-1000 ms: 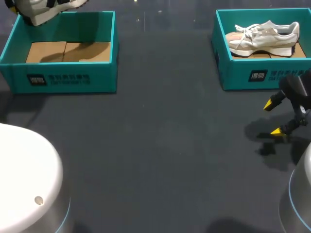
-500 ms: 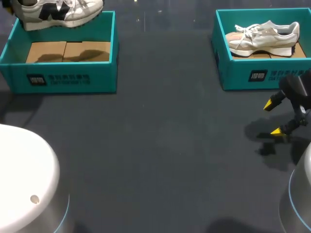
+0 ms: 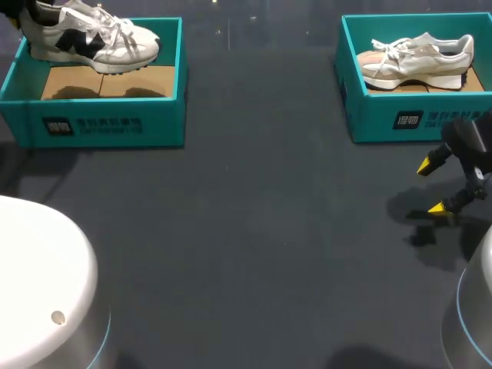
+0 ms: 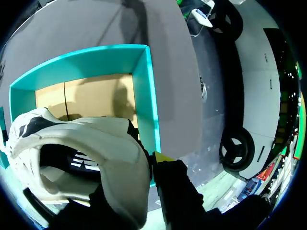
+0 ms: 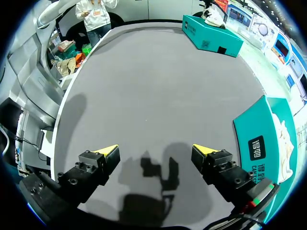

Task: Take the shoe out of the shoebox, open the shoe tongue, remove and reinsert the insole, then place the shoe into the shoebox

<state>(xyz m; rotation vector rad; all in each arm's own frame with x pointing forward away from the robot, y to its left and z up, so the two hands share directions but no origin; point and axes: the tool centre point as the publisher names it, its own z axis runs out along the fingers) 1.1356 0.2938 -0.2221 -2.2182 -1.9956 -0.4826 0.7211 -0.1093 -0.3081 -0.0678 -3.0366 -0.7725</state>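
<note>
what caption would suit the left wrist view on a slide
Left claw holds the shoe over the open teal box.

A wide stretch of table (image 3: 254, 231) is lying free between the two teal boxes. The shoe (image 3: 88, 42) clamped in my left gripper (image 4: 148, 160) is hanging over the left box (image 3: 108, 127), blocking its far side. A white shoe (image 3: 419, 58) is filling the right box (image 3: 400, 123), whose wall is standing near my spread right gripper (image 5: 156, 152).
</note>
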